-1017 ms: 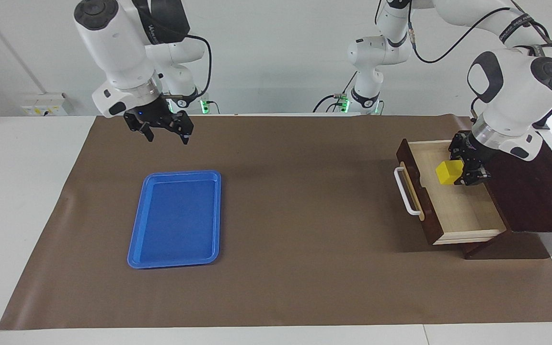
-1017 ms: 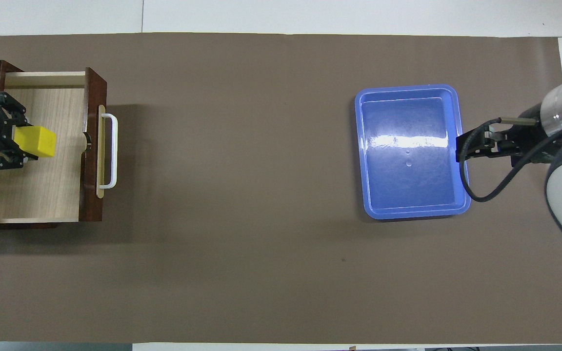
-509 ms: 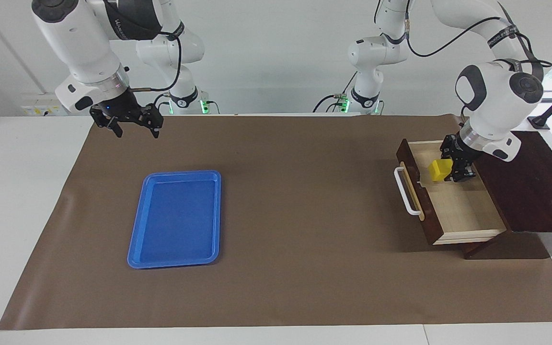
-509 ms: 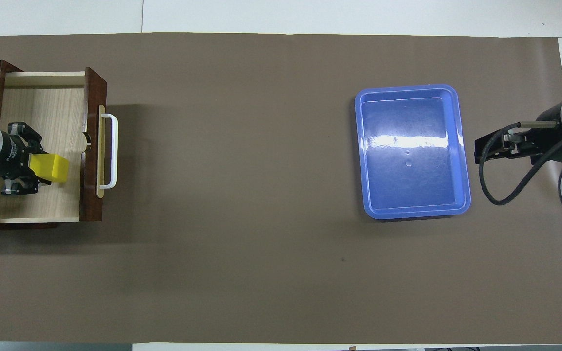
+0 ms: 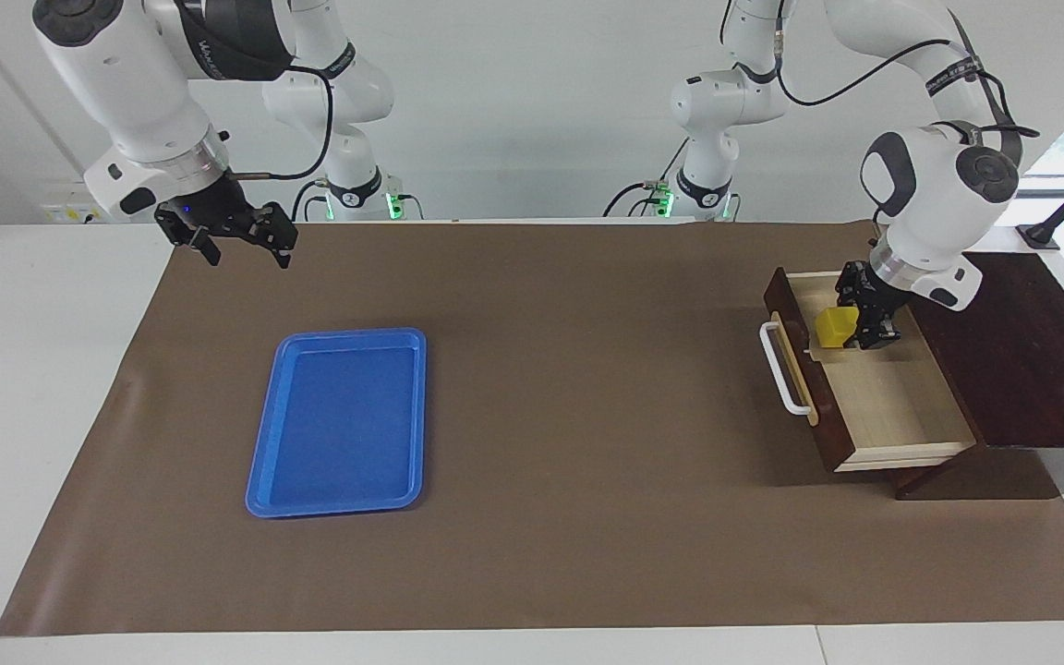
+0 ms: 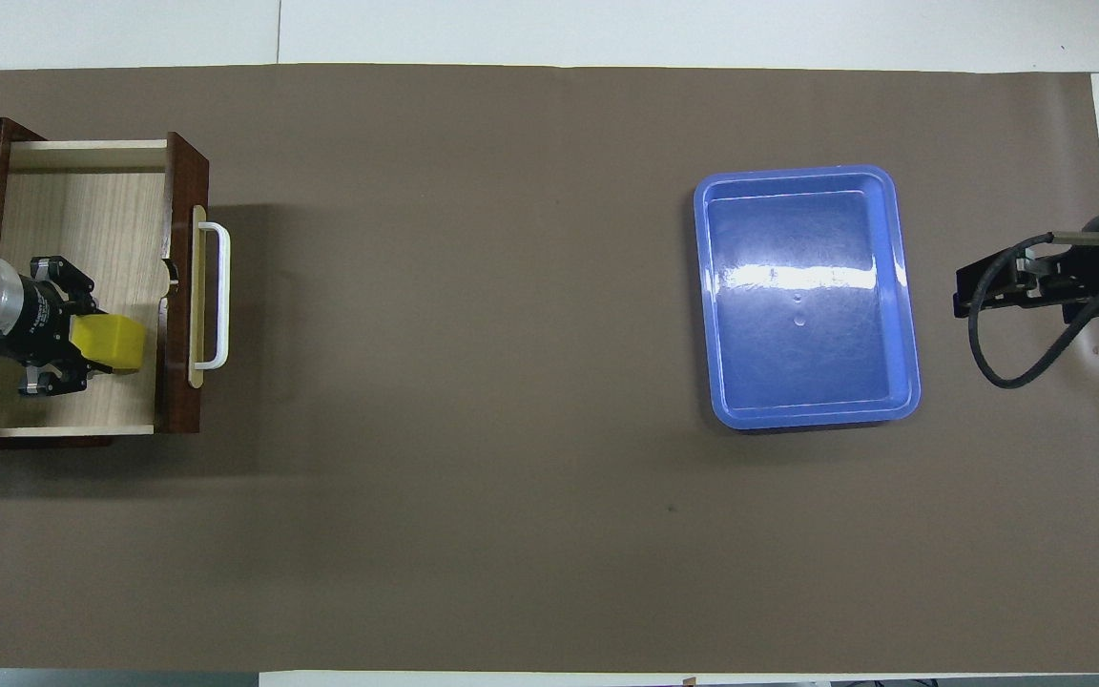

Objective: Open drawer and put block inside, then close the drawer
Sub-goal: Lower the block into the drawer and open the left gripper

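My left gripper [image 5: 851,319], clamped on the small bright yellow cube [image 5: 835,327], has sunk lower into the dark brown box's open pale-wood drawer [image 5: 874,392] — release looks next, then closing. My right gripper [image 5: 235,242] has drawn back, waiting over the mat's edge, fingers apart and empty.

No lettering that I can make out anywhere here. There's white print running along the dark band on my right arm [image 5: 235,42], up above my right gripper [image 5: 238,247], but the letters won't resolve into a word. Small white print shows on my left arm too, just above the gripper.
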{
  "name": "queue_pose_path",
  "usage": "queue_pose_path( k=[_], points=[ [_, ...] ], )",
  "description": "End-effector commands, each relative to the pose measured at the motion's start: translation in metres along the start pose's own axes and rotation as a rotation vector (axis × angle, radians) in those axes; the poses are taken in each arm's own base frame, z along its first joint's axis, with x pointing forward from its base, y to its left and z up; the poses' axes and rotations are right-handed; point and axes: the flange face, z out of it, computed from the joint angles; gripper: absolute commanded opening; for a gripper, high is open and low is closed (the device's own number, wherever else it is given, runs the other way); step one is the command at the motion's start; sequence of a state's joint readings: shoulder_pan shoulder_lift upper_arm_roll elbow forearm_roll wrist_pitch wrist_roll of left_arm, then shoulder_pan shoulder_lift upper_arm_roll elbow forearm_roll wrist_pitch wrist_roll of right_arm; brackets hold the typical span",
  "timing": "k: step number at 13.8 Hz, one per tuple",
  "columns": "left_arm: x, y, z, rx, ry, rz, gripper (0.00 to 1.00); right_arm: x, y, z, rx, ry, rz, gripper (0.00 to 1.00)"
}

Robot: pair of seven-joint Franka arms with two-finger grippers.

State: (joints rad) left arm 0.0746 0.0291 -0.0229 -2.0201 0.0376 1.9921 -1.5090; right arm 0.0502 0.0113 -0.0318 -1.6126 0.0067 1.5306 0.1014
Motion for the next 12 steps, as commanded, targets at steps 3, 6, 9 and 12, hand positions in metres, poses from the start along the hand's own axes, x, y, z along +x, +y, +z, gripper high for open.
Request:
queue_pose_path(
  k=[3, 6, 9, 12],
  points=[
    [0.007, -0.007, -0.007, -0.033, -0.008, 0.000, 1.00, -0.005, -0.001, 0.001, -0.005, -0.003, -0.018, 1.00],
    [0.001, 0.004, -0.039, -0.056, -0.004, 0.065, 1.00, -0.007, -0.005, 0.001, -0.006, -0.007, -0.028, 1.00],
    [-0.002, 0.004, -0.097, -0.050, 0.004, 0.316, 1.00, -0.006, -0.001, 0.001, -0.006, -0.007, -0.022, 1.00],
    [-0.006, -0.004, -0.148, -0.025, 0.001, 0.606, 1.00, -0.006, -0.001, 0.001, -0.006, -0.007, -0.022, 1.00]
  ],
)
